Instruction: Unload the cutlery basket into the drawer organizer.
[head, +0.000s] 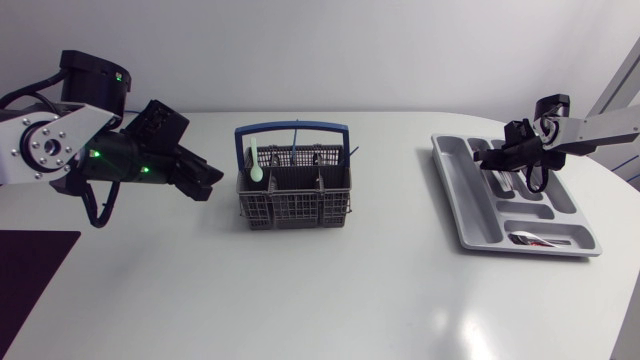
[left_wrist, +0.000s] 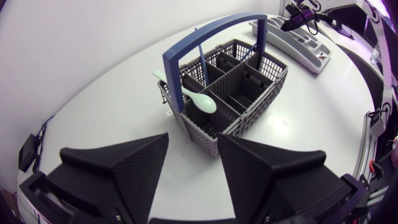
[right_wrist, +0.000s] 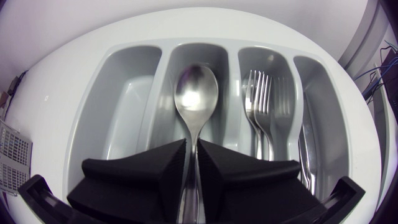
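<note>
Head view: cutlery basket (head: 293, 185) sits mid-table, left gripper (head: 205, 180) near its left side. The drawer organizer (head: 452, 195) is well off to its right, with the right gripper (head: 490, 158) over it. Left wrist: fingers spread with nothing between them, basket just ahead, green spoon (left_wrist: 202, 99) inside. Right wrist: fingers clamped on a steel spoon (right_wrist: 195, 99) over a slot, forks (right_wrist: 261, 106) one slot farther from the basket.

A white table (head: 320, 300) bears a dark rectangular patch (head: 30, 290) at its near-left corner.

Bright, even light, likely overhead; soft shadow under basket (head: 293, 205); glare on spoon (right_wrist: 195, 93).
</note>
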